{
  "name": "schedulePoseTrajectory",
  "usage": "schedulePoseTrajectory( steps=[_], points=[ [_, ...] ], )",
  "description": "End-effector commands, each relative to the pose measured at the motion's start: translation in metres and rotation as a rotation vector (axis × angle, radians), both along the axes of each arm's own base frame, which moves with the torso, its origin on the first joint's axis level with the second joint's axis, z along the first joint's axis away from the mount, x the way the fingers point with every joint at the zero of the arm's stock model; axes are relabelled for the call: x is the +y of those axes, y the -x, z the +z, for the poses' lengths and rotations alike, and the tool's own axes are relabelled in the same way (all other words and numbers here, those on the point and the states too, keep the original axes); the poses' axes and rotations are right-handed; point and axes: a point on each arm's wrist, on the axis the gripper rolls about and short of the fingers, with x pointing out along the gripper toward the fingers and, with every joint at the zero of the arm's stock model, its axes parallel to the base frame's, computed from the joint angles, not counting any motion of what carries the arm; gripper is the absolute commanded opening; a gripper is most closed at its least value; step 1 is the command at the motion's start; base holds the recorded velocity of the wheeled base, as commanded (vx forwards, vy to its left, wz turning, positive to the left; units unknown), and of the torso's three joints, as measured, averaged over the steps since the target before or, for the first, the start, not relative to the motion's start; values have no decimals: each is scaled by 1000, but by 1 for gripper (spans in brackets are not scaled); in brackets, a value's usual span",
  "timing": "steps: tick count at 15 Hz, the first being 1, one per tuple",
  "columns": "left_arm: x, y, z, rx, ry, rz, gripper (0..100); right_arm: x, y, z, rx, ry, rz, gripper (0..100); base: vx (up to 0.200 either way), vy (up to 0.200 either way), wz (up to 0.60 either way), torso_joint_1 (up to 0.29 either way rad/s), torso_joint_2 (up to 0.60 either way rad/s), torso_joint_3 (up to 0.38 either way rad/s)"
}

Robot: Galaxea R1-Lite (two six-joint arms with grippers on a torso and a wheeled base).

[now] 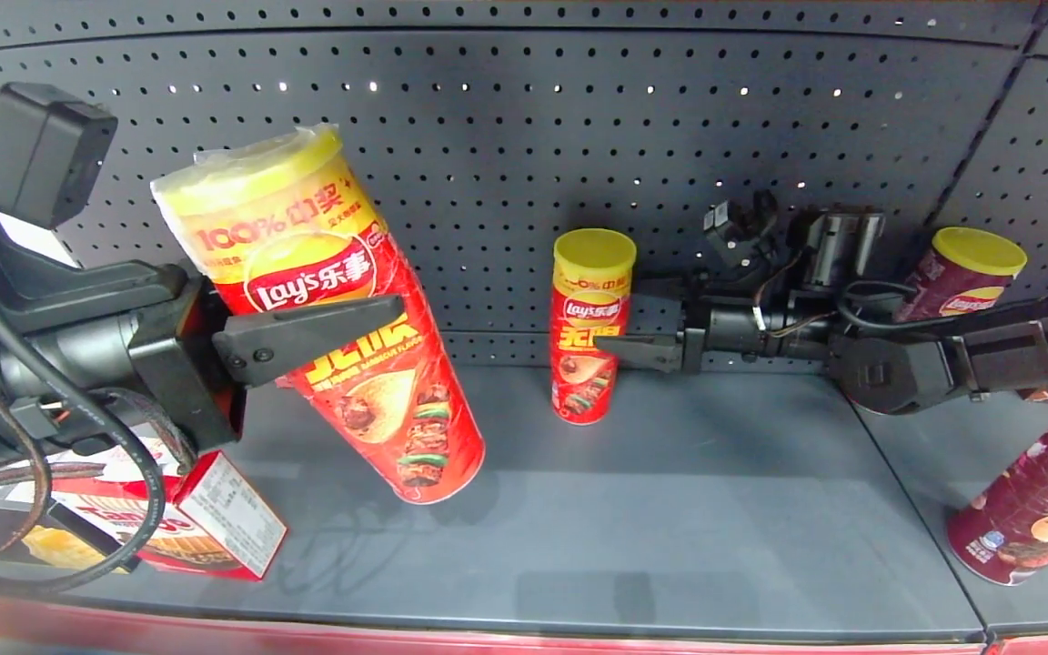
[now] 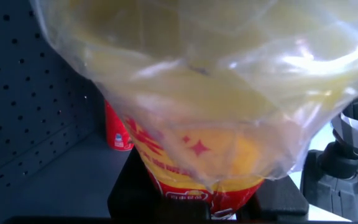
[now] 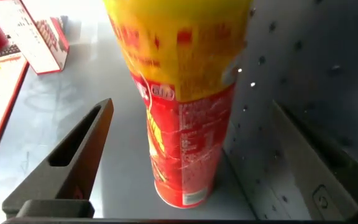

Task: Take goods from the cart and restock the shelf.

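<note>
L gripper (image 1: 342, 341): jaws closed on near red can (image 1: 342, 309), clamped at about mid-body. 1 finger (image 1: 306, 335) lies across the label front, the other is hidden behind the can.
Near red can look: red tube w/ yellow lid, clear plastic film bunched over the lid end.
Near red can pose: tilted, lid end up and left, base down and right.
Near red can place: left half of shelf, held over the deck (image 1: 688, 518). Base is at or just above the deck, can't tell if touching.
R gripper (image 1: 595, 344): jaws open wide, straddling far red can (image 1: 589, 327) at about mid-height. R wrist view shows 1 finger (image 3: 73, 168) on each side w/ a clear gap to the can, no contact seen.
Far red can look: same red print, yellow lid, about the same size as the near red can.
Far red can place: upright on deck, far side, just in front of pegboard (image 1: 579, 136), about mid-shelf, right of near red can and apart from it.
Red box (image 1: 224, 514): carton lying near left on deck, under L arm.
Far purple can (image 1: 965, 273): yellow lid, far right by pegboard, behind R arm.
Near purple can (image 1: 1033, 505): near right, in the next bay, base on deck.
</note>
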Motion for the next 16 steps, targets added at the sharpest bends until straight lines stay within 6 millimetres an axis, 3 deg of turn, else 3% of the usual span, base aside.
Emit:
schedulePoseTrajectory(
  steps=[1,10,16],
  points=[
    [0,-3,-1,5,-2,3,0,6,-5,-13,25,10,10,100,0,0,0,0,0,0],
    [2,-8,0,-9,3,20,0,35,-27,-35,32,12,51,100,0,0,0,0,0,0],
    [2,-8,0,-6,3,21,0,38,-33,-45,34,13,51,100,0,0,0,0,0,0]
  ],
)
